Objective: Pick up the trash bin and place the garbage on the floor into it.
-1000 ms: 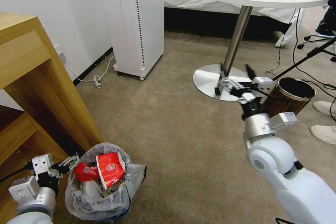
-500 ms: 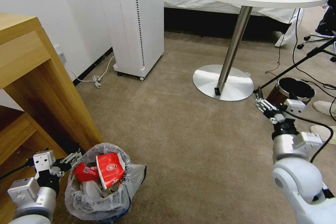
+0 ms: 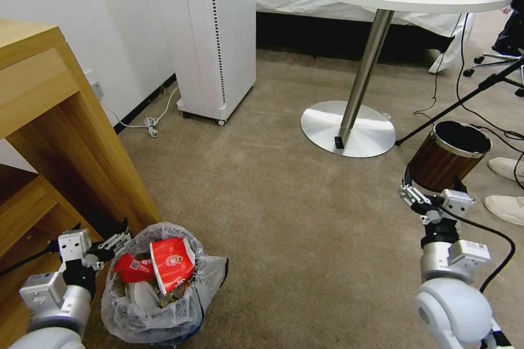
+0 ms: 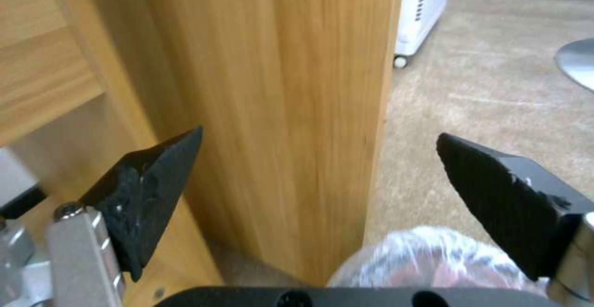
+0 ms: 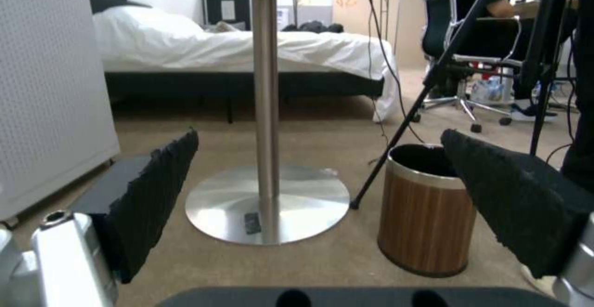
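Note:
The trash bin (image 3: 164,305), lined with a crinkled whitish bag, stands on the beige floor (image 3: 284,218) beside the wooden desk's side panel. Inside it lies garbage: a red-white paper cup (image 3: 172,263) and a red wrapper (image 3: 132,268). My left gripper (image 3: 101,227) is open just left of the bin's rim. In the left wrist view the left gripper (image 4: 319,133) straddles the wood panel (image 4: 278,102), with the bag's edge (image 4: 427,260) below it. My right gripper (image 3: 431,188) hangs open and empty over the carpet at the right; the right gripper (image 5: 320,133) faces the table pole.
A brown wood-look bin (image 3: 448,155) (image 5: 427,209) stands just beyond the right gripper. The round table's metal base (image 3: 349,128), a black stand leg (image 3: 458,101) with cables, a white appliance on wheels (image 3: 218,38) and the wooden desk (image 3: 60,136) border the open carpet.
The right arm has drawn back and down from the table base to a spot near the brown bin. The left gripper has shifted slightly up beside the trash bin.

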